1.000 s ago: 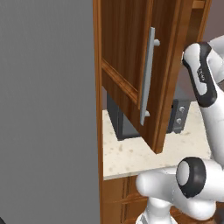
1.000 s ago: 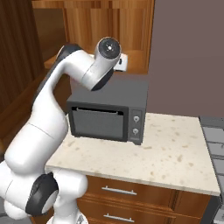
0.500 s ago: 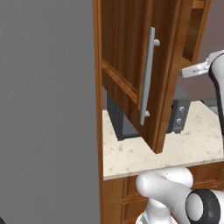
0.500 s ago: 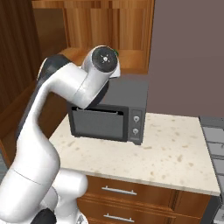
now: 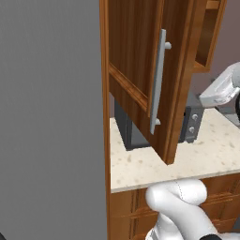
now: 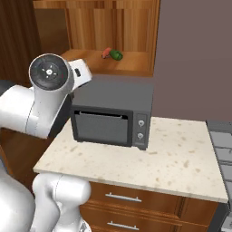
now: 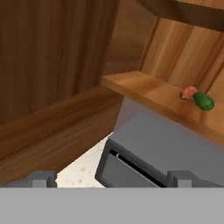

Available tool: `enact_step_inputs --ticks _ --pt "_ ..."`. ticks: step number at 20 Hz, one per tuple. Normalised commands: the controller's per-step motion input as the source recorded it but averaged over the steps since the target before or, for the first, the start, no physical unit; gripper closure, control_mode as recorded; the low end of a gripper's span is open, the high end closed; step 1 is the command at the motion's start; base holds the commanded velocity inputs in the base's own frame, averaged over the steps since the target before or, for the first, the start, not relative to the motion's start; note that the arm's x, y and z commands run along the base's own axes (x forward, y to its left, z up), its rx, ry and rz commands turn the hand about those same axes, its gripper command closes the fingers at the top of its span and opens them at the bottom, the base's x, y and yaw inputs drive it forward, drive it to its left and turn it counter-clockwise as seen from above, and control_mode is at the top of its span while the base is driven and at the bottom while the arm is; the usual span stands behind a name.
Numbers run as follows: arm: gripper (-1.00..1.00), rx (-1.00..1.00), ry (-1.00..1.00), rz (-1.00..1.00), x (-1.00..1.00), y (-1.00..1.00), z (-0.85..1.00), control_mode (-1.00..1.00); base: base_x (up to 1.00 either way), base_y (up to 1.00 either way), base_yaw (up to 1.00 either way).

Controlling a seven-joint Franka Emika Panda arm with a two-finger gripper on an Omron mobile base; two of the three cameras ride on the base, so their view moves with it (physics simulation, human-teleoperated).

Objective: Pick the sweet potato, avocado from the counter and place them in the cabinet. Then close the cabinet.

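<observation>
Both vegetables on the cabinet shelf, door open.
The sweet potato [image 6: 106,53] touches the avocado [image 6: 116,55] inside the cabinet [image 6: 113,27], above the microwave [image 6: 113,113]; gripper [image 7: 111,178] released, holding nothing.

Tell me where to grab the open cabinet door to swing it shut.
Grip the cabinet door by its vertical silver bar handle, near mid-length. The bar stands off the panel on two posts, so fingers could probably close around it from the door's outer face.
</observation>
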Motion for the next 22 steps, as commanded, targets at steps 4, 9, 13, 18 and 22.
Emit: enact_step_inputs --ticks 4,9,13,18,22 --pt "-1.0 -0.27 -0.44 0.0 -1.0 0.66 0.0 -1.0 0.0 0.0 0.0" --pt "-1.0 -0.22 -0.34 0.0 -0.99 0.6 0.05 -1.0 0.0 0.0 0.0" --pt "-1.0 -0.18 -0.17 0.0 -0.92 0.45 0.23 -1.0 0.0 0.0 0.0" --pt "-1.0 -0.19 -0.09 0.0 -0.83 0.47 0.21 -1.0 0.0 0.0 0.0" --pt "-1.0 -0.23 -0.01 0.0 -0.69 0.55 0.0 -1.0 0.0 0.0 0.0"
